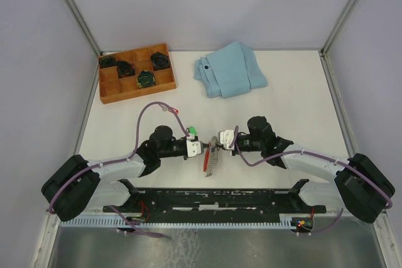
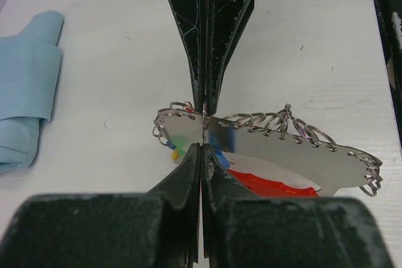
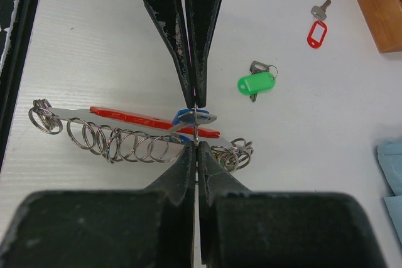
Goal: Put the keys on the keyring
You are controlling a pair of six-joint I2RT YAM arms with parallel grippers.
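keyring (image 1: 210, 159) is held up above the near middle of the counter (image 1: 282, 105), right between the two arms and just ahead of their bases. We see a red strip (image 3: 125, 115) running along a shiny metal plate (image 2: 282, 155), with a row of wire loops (image 3: 125, 142) down one edge.

left fingers (image 2: 182, 180): pinched fully together, tips on a thin wire at the plate's edge. right fingers (image 3: 179, 174): same, closed tight, tips on that spot from the opposite side. The two pairs meet nearly tip to tip. A blue tag (image 3: 185, 116) and a silver key head sit right at the pinch point. From these views we can't tell whether the wire they grip is one of the keyring's own loops or the blue key's ring.

green-tag key (image 3: 256, 83) lies loose on the counter near the keyring, beside the left arm's wrist. red-tag key (image 3: 317, 32) lies further out, nearer the wooden tray (image 1: 138, 94). The tray is at the far left of the counter, with dark round things in several compartments. Folded light-blue cloth (image 1: 229, 70) lies at the far middle, well apart from the keyring.
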